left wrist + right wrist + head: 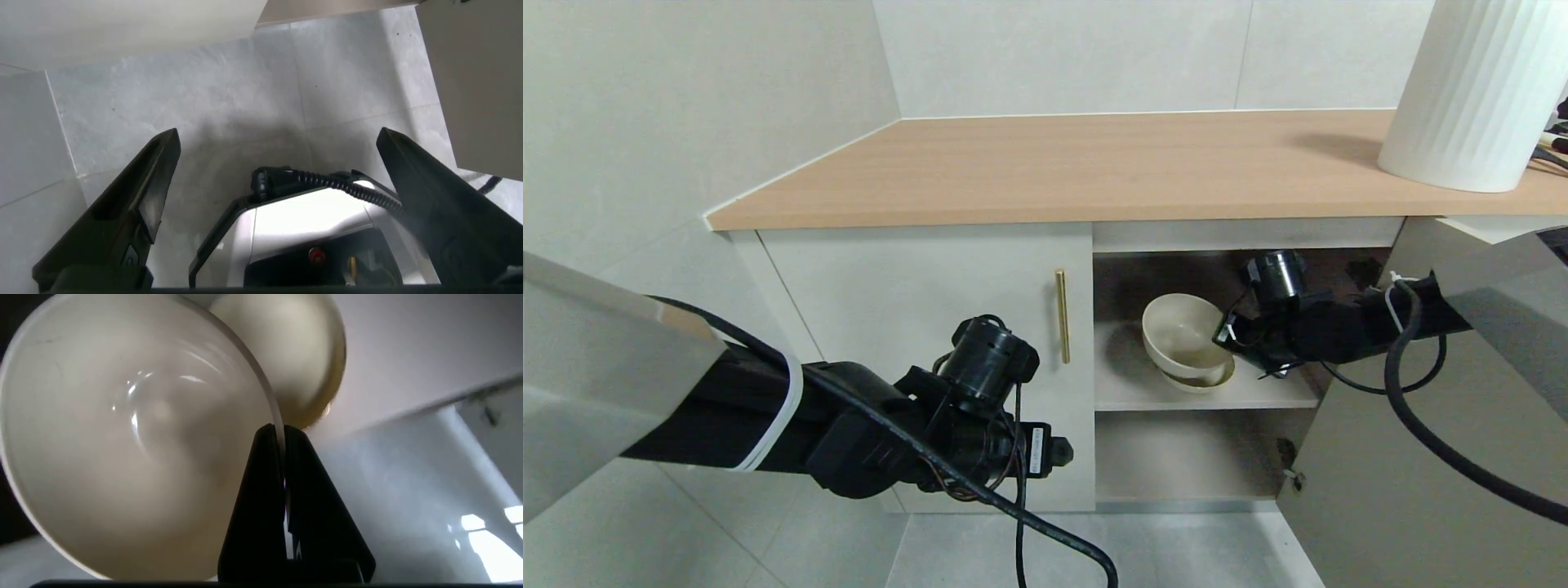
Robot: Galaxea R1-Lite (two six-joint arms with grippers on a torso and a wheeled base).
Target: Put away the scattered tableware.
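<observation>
A cream bowl hangs tilted on its side inside the open cabinet, just above the middle shelf. My right gripper is shut on its rim. In the right wrist view the bowl shows its hollow side, and my right gripper pinches the rim edge. Under the held bowl a second cream bowl rests on the shelf; it is also behind the held one in the right wrist view. My left gripper is open over the tiled floor, low in front of the closed left door, holding nothing.
The closed left door has a brass handle. The right door is swung open toward me beside my right arm. A tall white ribbed container stands on the wooden countertop at the right. The lower compartment holds nothing.
</observation>
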